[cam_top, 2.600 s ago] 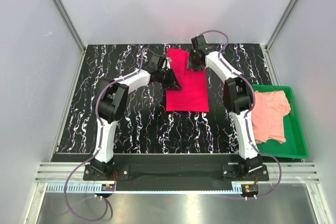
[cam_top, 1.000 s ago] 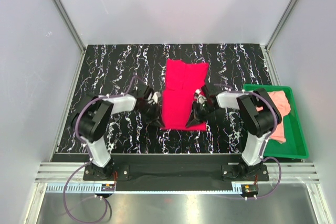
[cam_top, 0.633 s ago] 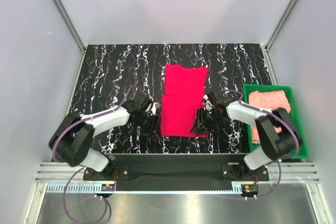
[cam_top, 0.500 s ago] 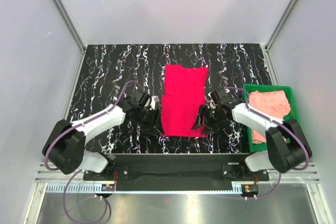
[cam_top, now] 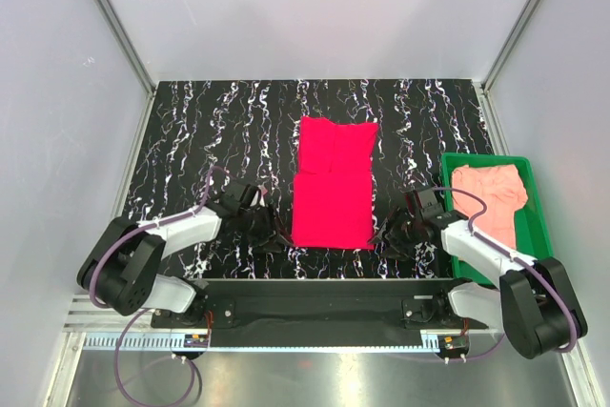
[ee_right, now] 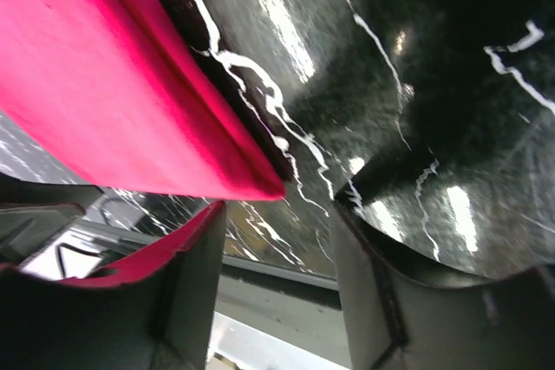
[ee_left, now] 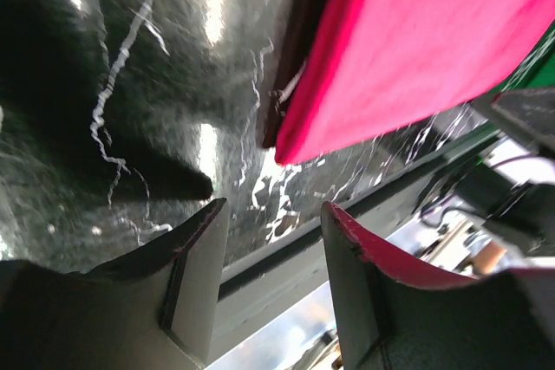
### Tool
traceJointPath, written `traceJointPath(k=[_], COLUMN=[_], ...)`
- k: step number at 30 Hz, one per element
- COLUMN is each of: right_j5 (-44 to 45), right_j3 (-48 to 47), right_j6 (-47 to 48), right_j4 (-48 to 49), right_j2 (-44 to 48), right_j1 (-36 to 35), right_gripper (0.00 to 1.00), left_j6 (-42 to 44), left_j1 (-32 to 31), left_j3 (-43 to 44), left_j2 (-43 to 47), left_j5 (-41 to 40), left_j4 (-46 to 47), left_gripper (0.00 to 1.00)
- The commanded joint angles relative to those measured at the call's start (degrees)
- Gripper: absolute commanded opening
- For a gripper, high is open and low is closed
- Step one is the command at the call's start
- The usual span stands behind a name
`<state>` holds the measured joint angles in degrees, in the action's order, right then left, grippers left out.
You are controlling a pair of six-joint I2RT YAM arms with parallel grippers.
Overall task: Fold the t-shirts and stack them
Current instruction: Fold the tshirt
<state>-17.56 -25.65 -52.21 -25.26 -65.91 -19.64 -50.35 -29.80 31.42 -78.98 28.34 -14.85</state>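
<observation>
Two grippers open, red shirt flat on table

Both of my grippers sit low at the near edge of the table (cam_top: 191,140), one on each side of the red t-shirt (cam_top: 332,183).

Red t-shirt: folded into a long narrow rectangle, lying flat mid-table with its long side running away from my bases. A fold line crosses it about halfway up. Its near edge is close to the table's near edge.

Left gripper (cam_top: 270,235): just left of the shirt's near left corner, not touching the cloth. In the left wrist view my left gripper (ee_left: 273,210) has its fingers apart with nothing between them. The red t-shirt (ee_left: 416,49) corner sits just ahead of the gap, with a dark shadow under its edge.

Right gripper (cam_top: 394,235): just right of the near right corner, also off the cloth. In the right wrist view my right gripper (ee_right: 277,214) is spread and empty too, with the red t-shirt (ee_right: 104,93) corner just ahead of the fingertips.

Pink t-shirt (cam_top: 491,202): crumpled in the green tray (cam_top: 546,245) at the table's right side, well apart from the red one.
</observation>
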Motion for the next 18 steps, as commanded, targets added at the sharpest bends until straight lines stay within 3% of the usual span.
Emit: traceJointPath(k=[1, 9, 18], right_j5=[1.1, 0.9, 1.2], right_j3=[2.2, 2.3, 2.2], right_j6=[-3.3, -2.7, -1.2], right_j4=[6.9, 7.5, 8.0], right_j2=[0.0, -1.3, -4.0], right_j1=[0.1, 0.1, 0.1], right_gripper=[0.58, 0.53, 0.5], left_j6=[-5.5, -8.4, -10.4], left_j1=[0.4, 0.3, 0.4], left_j3=[-1.4, -3.8, -1.7], left_j2=[0.3, -1.7, -7.0], left_j5=[-0.8, -3.2, -6.3], left_j4=[9.3, 9.0, 5.0], left_gripper=[0.51, 0.52, 0.42])
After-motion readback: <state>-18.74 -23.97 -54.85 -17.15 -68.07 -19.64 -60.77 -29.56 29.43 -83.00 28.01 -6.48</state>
